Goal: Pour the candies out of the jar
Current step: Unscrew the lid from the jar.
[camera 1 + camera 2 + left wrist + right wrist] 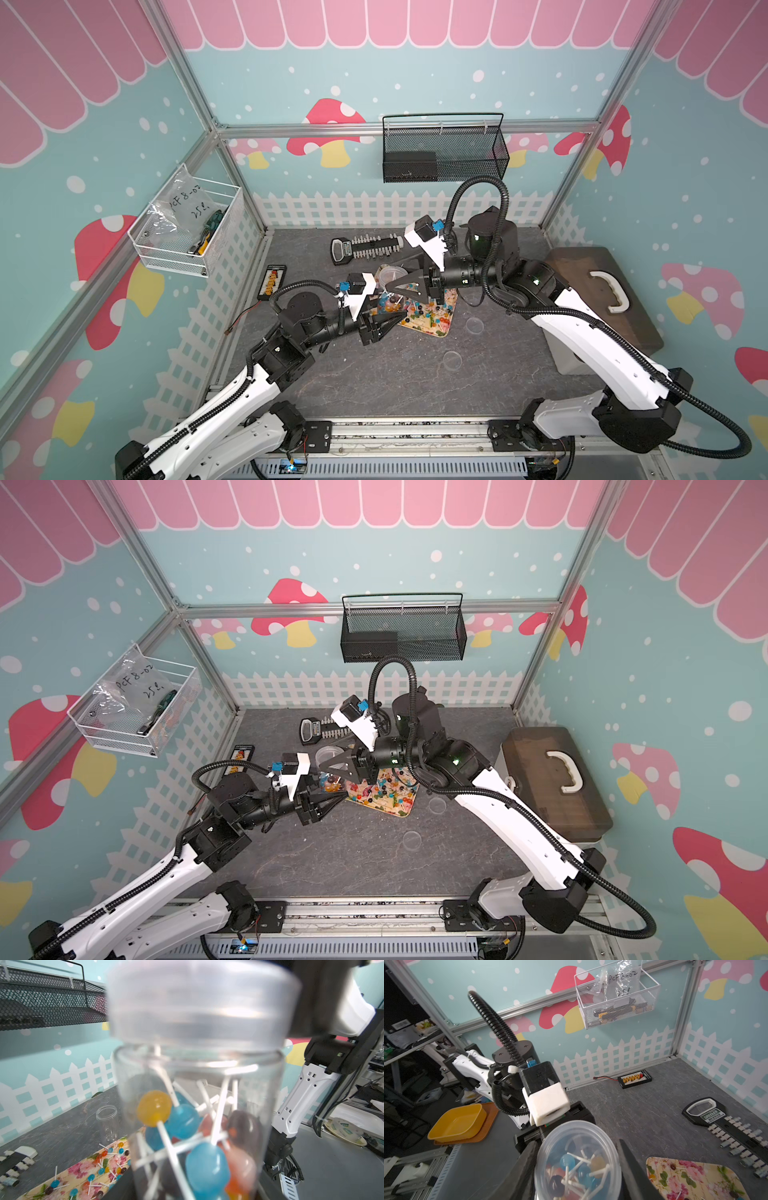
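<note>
Notably, left gripper (388,312) clamped clear plastic jar (197,1126) of colourful lollipop candies (182,1121); right gripper (577,1141) pinched translucent lid (571,1136) above.

Teal walls (374,75) printed with pink mushrooms and white picket fencing are enclosing a dark grey stone-look floor (395,374) below a black mesh basket (444,149), a white wire basket (187,232) hanging beside it.
</note>
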Robot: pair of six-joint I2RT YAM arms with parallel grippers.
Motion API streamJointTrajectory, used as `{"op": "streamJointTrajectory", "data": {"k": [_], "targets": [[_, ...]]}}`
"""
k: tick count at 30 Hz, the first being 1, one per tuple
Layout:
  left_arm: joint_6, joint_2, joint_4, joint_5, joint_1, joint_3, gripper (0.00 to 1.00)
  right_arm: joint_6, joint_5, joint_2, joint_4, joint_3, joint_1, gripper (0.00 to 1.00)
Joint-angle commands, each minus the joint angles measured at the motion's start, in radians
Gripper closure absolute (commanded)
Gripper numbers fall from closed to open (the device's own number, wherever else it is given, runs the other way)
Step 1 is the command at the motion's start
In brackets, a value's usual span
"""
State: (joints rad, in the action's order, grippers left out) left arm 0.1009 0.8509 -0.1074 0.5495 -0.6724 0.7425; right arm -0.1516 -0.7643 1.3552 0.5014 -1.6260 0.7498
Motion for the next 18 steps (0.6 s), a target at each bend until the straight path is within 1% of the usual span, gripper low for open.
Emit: {"op": "streamJointTrajectory", "data": {"k": [1,5,12,13,14,17,18], "targets": [[0.035,0.011,0.024,0.099,0.004,0.042,0.40,0.198,-0.256,-0.011,-0.012,-0.063,-0.056,0.64],[0.047,0.035,0.024,0.157,0.003,0.058,0.41,0.230,-0.387,0.020,-0.012,-0.089,-0.082,0.64],[0.037,0.045,0.027,0.164,0.004,0.069,0.40,0.228,-0.386,0.037,-0.012,-0.092,-0.087,0.61],[0.036,0.045,0.027,0.161,0.004,0.069,0.41,0.227,-0.375,0.034,-0.011,-0.089,-0.087,0.59],[0.035,0.044,0.027,0.157,0.004,0.069,0.40,0.224,-0.359,0.031,-0.009,-0.088,-0.087,0.54],[0.029,0.040,0.025,0.125,0.003,0.061,0.41,0.207,-0.290,0.007,-0.008,-0.077,-0.086,0.33],[0.028,0.034,0.020,0.110,0.003,0.056,0.41,0.199,-0.278,-0.004,-0.011,-0.069,-0.086,0.27]]}}
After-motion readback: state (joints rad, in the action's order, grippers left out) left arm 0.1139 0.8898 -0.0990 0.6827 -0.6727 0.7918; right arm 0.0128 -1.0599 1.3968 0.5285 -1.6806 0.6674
